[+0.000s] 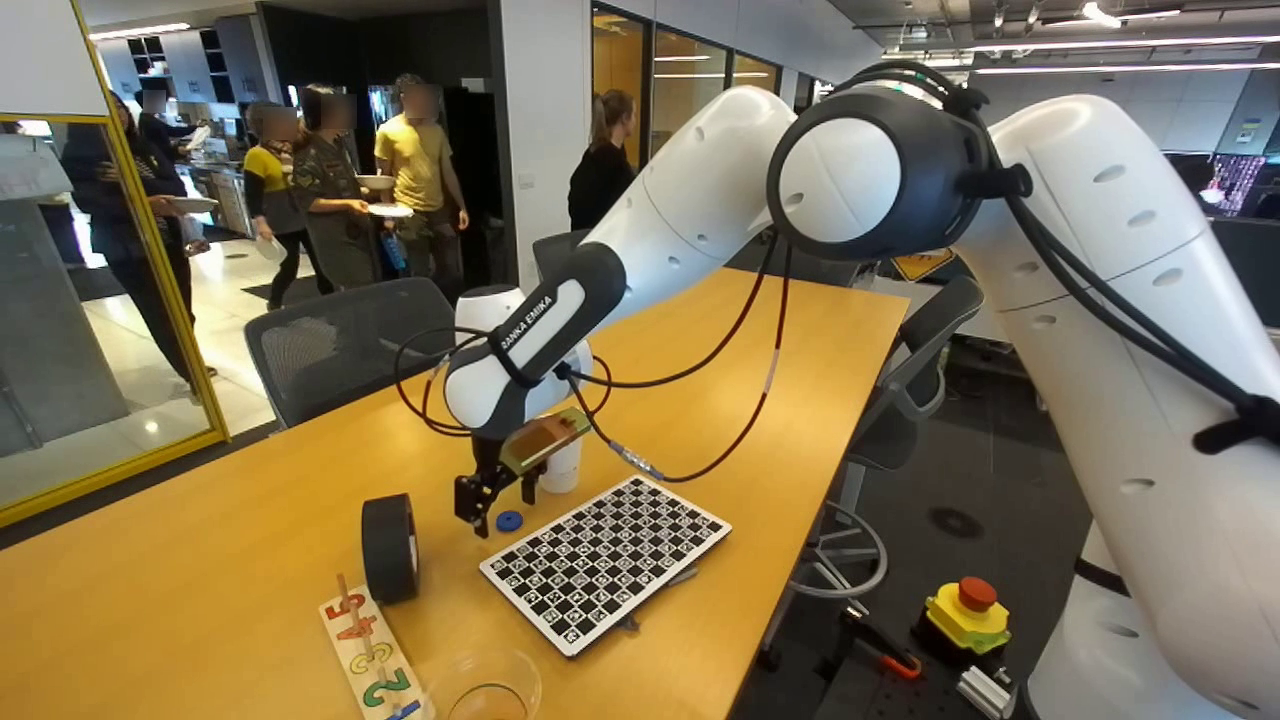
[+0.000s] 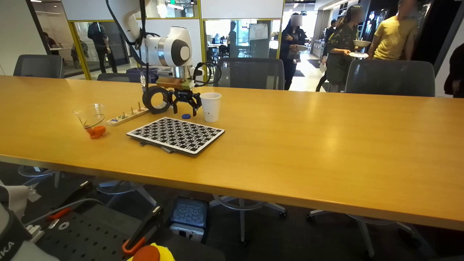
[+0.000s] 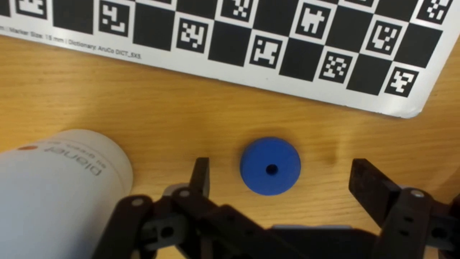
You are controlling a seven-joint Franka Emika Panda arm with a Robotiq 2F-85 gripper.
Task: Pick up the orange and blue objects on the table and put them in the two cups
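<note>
A round blue piece with a centre hole lies flat on the wooden table; it shows in both exterior views. My gripper is open above it, one finger on each side, touching nothing; it shows in both exterior views. The white cup stands upright beside the gripper, also in the wrist view. The clear cup stands farther off; it shows in both exterior views. Orange pieces sit at its base; I cannot tell whether inside or beside it.
The checkered board lies close to the blue piece, also in the wrist view. A black roll stands on the gripper's other side from the white cup. A wooden number board with pegs lies between the roll and the clear cup.
</note>
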